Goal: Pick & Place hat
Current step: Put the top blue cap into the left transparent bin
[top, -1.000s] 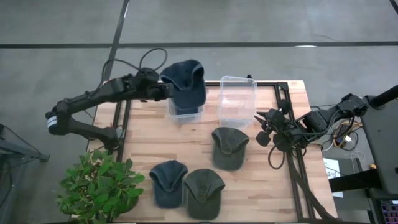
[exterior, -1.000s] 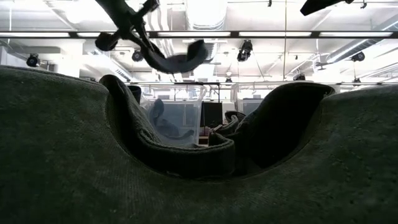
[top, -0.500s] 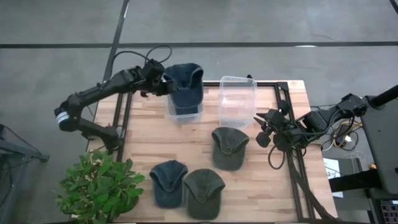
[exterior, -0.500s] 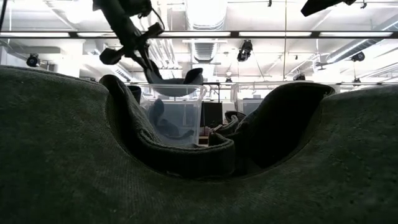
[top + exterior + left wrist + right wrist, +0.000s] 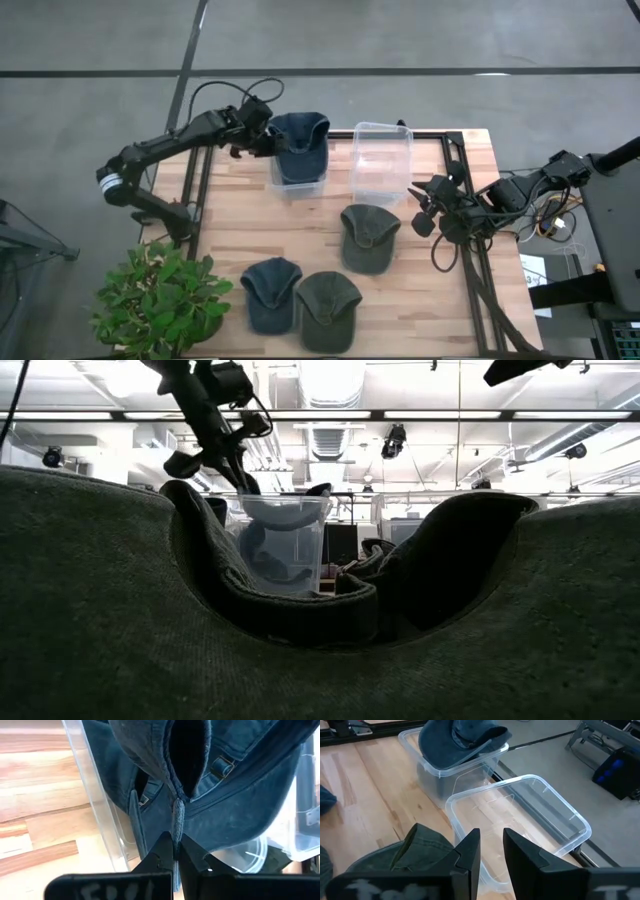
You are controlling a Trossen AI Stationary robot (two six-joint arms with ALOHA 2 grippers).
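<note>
A dark blue hat (image 5: 300, 142) sits in the mouth of the left clear bin (image 5: 296, 180), and another dark hat lies at the bottom of that bin. My left gripper (image 5: 264, 142) is at the bin's left rim, shut on the blue hat (image 5: 225, 815). In the low view it (image 5: 240, 480) slants down to the bin (image 5: 283, 550). My right gripper (image 5: 421, 206) waits open near the table's right edge, and its wrist view (image 5: 491, 840) looks at both bins. A green hat (image 5: 368, 236) lies flat mid-table. My left gripper pinches a thin edge of the hat between its two fingers (image 5: 162, 847), near the back strap. The fingers come from the table's left, slanting down. The hat's body rests in the bin's mouth and over its rim, slack.
An empty clear bin (image 5: 380, 162) stands right of the filled one. A blue hat (image 5: 270, 293) and a green hat (image 5: 327, 308) lie near the table's near edge, the green one filling the low view (image 5: 320, 660). A potted plant (image 5: 160, 298) stands at the near left corner.
My left gripper has gone down, staying shut on the blue hat. The hat, first hanging clear above the left bin, has sunk into the bin's mouth and now rests on its rim.
</note>
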